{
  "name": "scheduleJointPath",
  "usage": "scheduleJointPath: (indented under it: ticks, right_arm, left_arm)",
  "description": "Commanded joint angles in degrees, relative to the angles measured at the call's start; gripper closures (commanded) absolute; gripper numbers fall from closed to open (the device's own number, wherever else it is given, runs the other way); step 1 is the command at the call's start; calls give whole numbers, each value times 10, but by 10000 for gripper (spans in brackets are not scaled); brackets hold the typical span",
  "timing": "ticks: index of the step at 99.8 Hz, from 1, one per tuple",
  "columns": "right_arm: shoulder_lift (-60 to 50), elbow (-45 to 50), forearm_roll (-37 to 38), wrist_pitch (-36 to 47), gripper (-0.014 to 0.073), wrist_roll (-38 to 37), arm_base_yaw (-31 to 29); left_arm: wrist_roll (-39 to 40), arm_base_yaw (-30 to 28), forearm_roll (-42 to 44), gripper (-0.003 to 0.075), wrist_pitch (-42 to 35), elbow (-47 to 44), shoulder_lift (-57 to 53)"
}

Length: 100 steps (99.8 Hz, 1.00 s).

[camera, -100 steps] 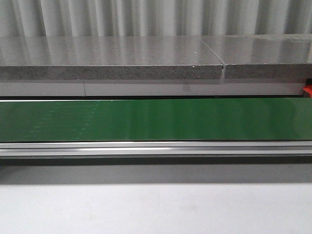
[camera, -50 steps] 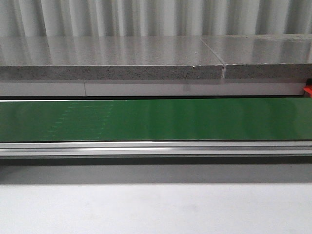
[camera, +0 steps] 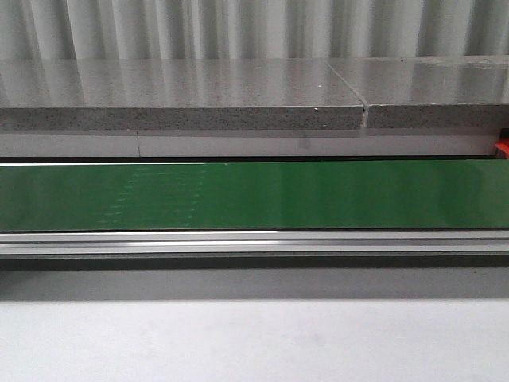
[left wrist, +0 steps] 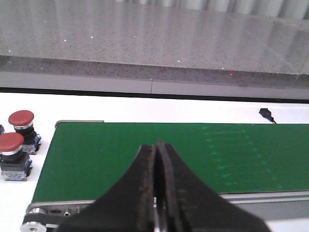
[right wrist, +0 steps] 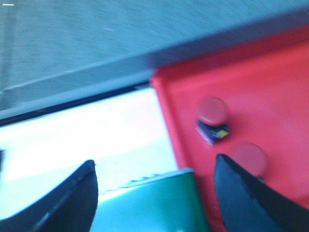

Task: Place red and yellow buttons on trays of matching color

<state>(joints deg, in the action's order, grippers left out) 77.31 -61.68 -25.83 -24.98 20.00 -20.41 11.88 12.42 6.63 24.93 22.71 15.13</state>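
1. A long, flat green belt [camera: 254,195] with a smooth, shiny top is seen in the front view, edged by a silver metal rail [camera: 254,242]. A speckled grey stone ledge [camera: 183,95] is seen behind it, and a white tabletop [camera: 254,342] in front.
2. No hands or buttons are shown in the front view, only a small edge of the red tray at the far right; they are seen only by the wrist cameras.
3. The left hand [left wrist: 157,188] is seen pressed shut, its black fingers touching, with nothing between them.
4. Two round red buttons [left wrist: 21,117] [left wrist: 10,142] on dark square bases are seen beyond it, off to one side, beside the belt's end.
5. The right hand [right wrist: 154,193] is spread wide and holds nothing.
6. A smooth red tray [right wrist: 270,87] is seen ahead of it, blurred. Two red buttons [right wrist: 213,110] [right wrist: 250,158] are held in it.
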Motion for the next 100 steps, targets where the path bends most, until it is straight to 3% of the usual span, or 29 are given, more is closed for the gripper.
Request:
scheduleJointPath:
  ticks: [1, 27, 71, 83, 100]
  right_arm:
    - [-50, -11, -8, 36, 78, 22, 33]
    - [-158, 40, -8, 37, 78, 53, 95]
    - [-369, 225, -8, 13, 97, 81, 98]
    - [-413, 252, -8, 7, 227, 81, 98]
    - [-439, 261, -8, 5, 541, 81, 98]
  left_arm:
    - [1, 3, -1, 741, -47, 16, 5]
    - [1, 3, -1, 741, -47, 16, 5]
    - [1, 3, -1, 741, -47, 16, 5]
    - [1, 3, -1, 741, -47, 16, 5]
    - [1, 3, -1, 741, -47, 16, 5]
